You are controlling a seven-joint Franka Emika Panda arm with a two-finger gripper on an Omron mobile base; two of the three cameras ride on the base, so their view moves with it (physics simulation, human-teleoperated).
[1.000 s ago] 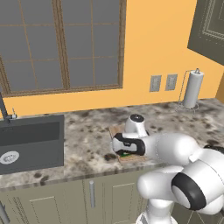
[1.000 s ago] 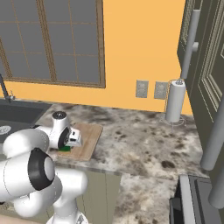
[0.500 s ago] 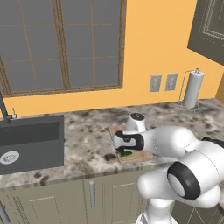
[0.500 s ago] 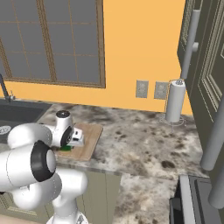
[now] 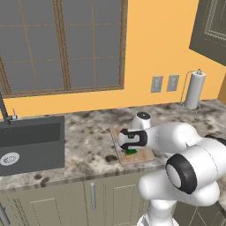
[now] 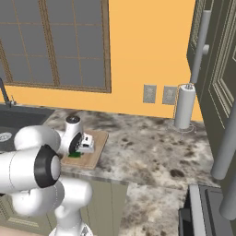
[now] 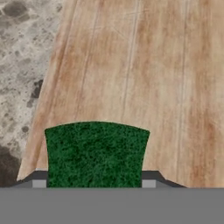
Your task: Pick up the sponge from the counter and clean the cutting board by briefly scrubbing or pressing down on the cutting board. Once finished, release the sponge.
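Green scouring face of the sponge (image 7: pixel 96 154) sits low in the hand view, bracketed on both sides by the dark finger tips (image 7: pixel 38 178); the gripper (image 7: pixel 93 181) is closed onto it, each tip against a side of the block. Sponge rests on the cutting board (image 7: pixel 144 83), near the board's edge that borders the counter (image 7: pixel 24 57). Wood grain runs lengthwise up the view; speckled stone shows along the left.

Left base view: gripper (image 5: pixel 130 149) is down over the cutting board (image 5: pixel 142 156), with a sliver of green sponge (image 5: pixel 131 152) visible beneath the hand. Board lies on the counter (image 5: pixel 88 141) close to its rounded front edge, to the right of the dark sink basin (image 5: pixel 31 143). Faucet (image 5: pixel 5 110) stands at the sink's back left. Paper towel roll (image 5: pixel 193 90) stands upright on its holder at the far right of the counter, well apart from the board. Two wall outlets (image 5: pixel 164 83) on the orange wall beside it; window (image 5: pixel 62 44) above the sink.

Right base view: gripper (image 6: pixel 79 150) low on the cutting board (image 6: pixel 94 150), the sponge (image 6: pixel 75 155) a small green patch at the near part of the board. Counter (image 6: pixel 152 147) extends right toward the paper towel roll (image 6: pixel 184 107).
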